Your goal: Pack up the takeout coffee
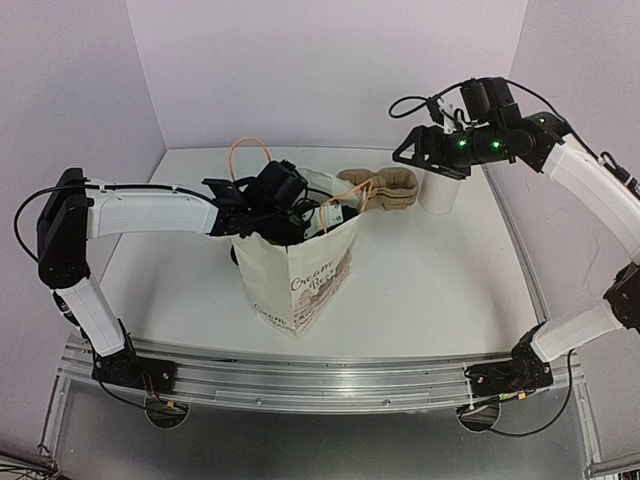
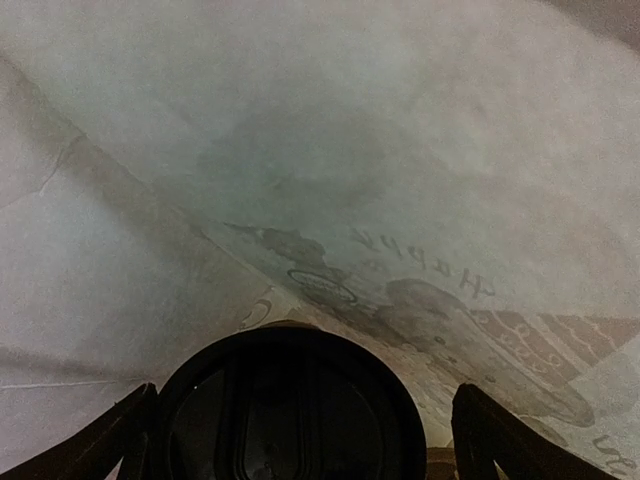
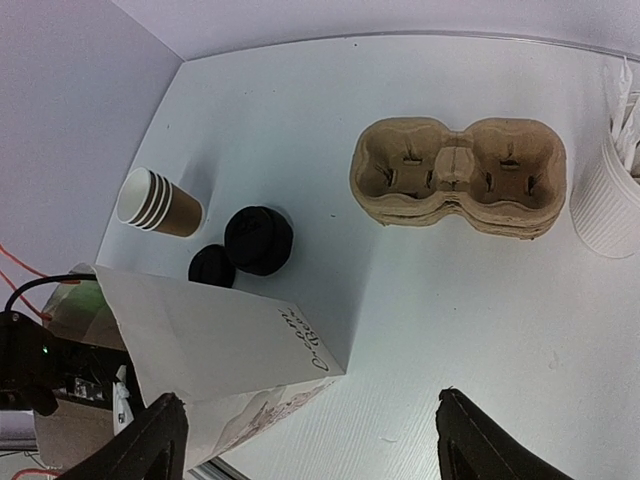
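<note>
The takeout coffee shows only in the left wrist view, as a round black lid seen from above with a sliver of brown cup rim behind it. It sits inside the white paper bag, whose printed inner wall fills that view. My left gripper reaches down into the bag's mouth. Its fingers stand wide on either side of the lid, with a gap at the right finger, so it is open. My right gripper is open and empty, held high over the table's back right.
A brown pulp cup carrier lies behind the bag. A white ribbed cup stands at the far right. A stack of lidless brown cups and black lids sit behind the bag's left side.
</note>
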